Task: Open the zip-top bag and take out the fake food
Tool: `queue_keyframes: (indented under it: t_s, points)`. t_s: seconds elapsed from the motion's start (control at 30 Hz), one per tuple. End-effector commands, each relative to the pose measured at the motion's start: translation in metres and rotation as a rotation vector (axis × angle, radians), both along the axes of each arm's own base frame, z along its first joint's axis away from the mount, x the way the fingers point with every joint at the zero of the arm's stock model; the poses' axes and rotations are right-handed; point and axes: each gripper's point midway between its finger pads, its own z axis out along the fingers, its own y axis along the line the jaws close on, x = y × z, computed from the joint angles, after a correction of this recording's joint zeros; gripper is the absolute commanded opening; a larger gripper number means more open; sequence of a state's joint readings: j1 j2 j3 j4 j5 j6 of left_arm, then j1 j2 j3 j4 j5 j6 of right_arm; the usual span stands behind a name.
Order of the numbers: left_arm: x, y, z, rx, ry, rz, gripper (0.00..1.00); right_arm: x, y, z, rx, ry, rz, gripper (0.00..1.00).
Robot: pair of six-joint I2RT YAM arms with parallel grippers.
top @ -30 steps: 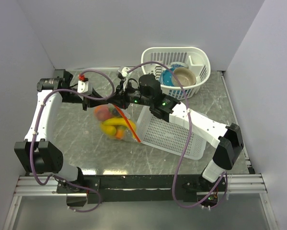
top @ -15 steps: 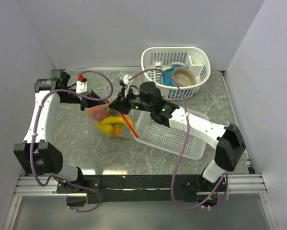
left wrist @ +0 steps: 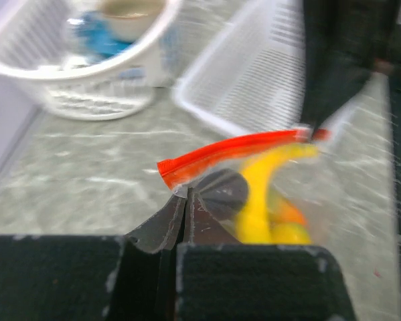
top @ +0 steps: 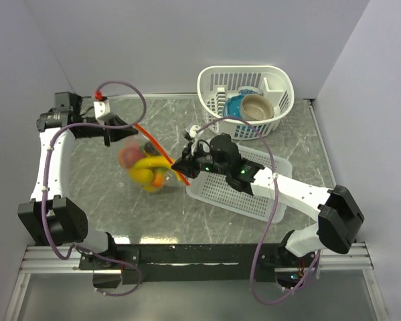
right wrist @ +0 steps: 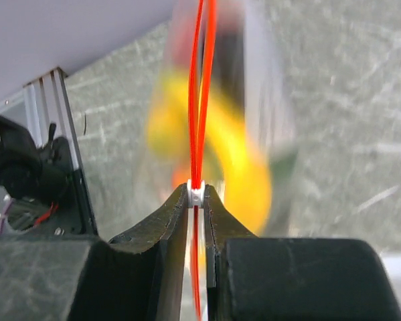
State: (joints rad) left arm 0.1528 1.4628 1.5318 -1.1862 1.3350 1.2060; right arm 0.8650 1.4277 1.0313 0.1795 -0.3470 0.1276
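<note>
Left gripper [left wrist: 185, 198] and right gripper [right wrist: 197, 194] apparently pinch the zip-top bag [top: 146, 167].

You've got the clear zip-top bag [top: 145, 172] left of the tabletop's centre, its red-orange zipper strip [top: 161, 154] stretched straight, with yellow, orange and reddish fake food [top: 152, 163] bunched inside.

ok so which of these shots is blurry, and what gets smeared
Top view: mostly sharp, only the bag looks slightly soft. Left wrist view: motion-blurred throughout, the round basket and flat basket smeared, the red zipper strip soft-edged. Right wrist view: the toy food is a yellow smear, while the strip is fairly crisp.
</note>
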Motion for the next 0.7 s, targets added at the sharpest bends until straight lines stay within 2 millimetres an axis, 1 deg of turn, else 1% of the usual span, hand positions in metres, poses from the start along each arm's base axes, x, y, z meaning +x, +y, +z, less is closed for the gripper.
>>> queue_keyframes:
  t_s: [0.0, 0.03, 0.07, 0.1, 0.2, 0.27, 0.3, 0.37, 0.4, 0.43, 0.47, 0.5, 0.53, 0.57, 0.6, 0.63, 0.67]
  points:
    - [0.038, 0.030, 0.049, -0.067, -0.139, 0.140, 0.01, -0.013, -0.014, -0.008, 0.023, 0.047, -0.025, 0.09]
    - [0.041, 0.033, 0.050, -0.065, -0.151, 0.157, 0.01, -0.015, -0.014, -0.012, 0.020, 0.056, -0.023, 0.09]
    - [0.047, 0.038, 0.059, -0.056, -0.209, 0.175, 0.01, -0.017, -0.015, -0.019, 0.012, 0.067, -0.021, 0.09]
    - [0.048, 0.041, 0.059, -0.065, -0.189, 0.192, 0.01, -0.020, -0.014, -0.020, 0.017, 0.076, -0.018, 0.09]
    - [0.050, 0.047, 0.062, -0.054, -0.204, 0.205, 0.01, -0.025, -0.012, -0.026, 0.007, 0.089, -0.004, 0.09]
    - [0.050, 0.049, 0.060, -0.050, -0.178, 0.215, 0.01, -0.028, -0.009, -0.028, 0.008, 0.098, 0.010, 0.09]
    - [0.050, 0.052, 0.058, -0.042, -0.185, 0.219, 0.01, -0.032, -0.005, -0.031, 0.006, 0.105, 0.024, 0.10]
    - [0.046, 0.054, 0.057, -0.037, -0.177, 0.221, 0.01, -0.038, 0.004, -0.031, 0.000, 0.107, 0.053, 0.13]
    - [0.040, 0.059, 0.052, -0.028, -0.161, 0.228, 0.01, -0.040, 0.010, -0.042, -0.039, 0.117, 0.068, 0.15]
    - [0.033, 0.062, 0.049, -0.024, -0.145, 0.231, 0.01, -0.050, 0.025, -0.033, -0.036, 0.104, 0.109, 0.16]
    - [0.028, 0.066, 0.052, -0.014, -0.153, 0.238, 0.01, -0.055, 0.033, -0.035, -0.050, 0.104, 0.126, 0.17]
    - [0.013, 0.075, 0.039, 0.002, -0.116, 0.255, 0.01, -0.059, 0.043, -0.050, -0.092, 0.121, 0.144, 0.26]
    - [0.006, 0.080, 0.034, 0.021, -0.113, 0.266, 0.01, -0.067, 0.058, -0.038, -0.082, 0.105, 0.170, 0.28]
    - [0.001, 0.087, 0.030, 0.043, -0.116, 0.276, 0.01, -0.070, 0.065, -0.040, -0.090, 0.111, 0.178, 0.30]
    - [-0.005, 0.097, 0.022, 0.060, -0.102, 0.304, 0.02, -0.071, 0.072, -0.048, -0.103, 0.128, 0.185, 0.37]
    - [-0.006, 0.105, 0.015, 0.097, -0.086, 0.330, 0.01, -0.070, 0.077, -0.044, -0.092, 0.127, 0.188, 0.42]
    - [-0.008, 0.109, 0.008, 0.099, -0.060, 0.347, 0.02, -0.072, 0.081, -0.044, -0.087, 0.132, 0.189, 0.49]
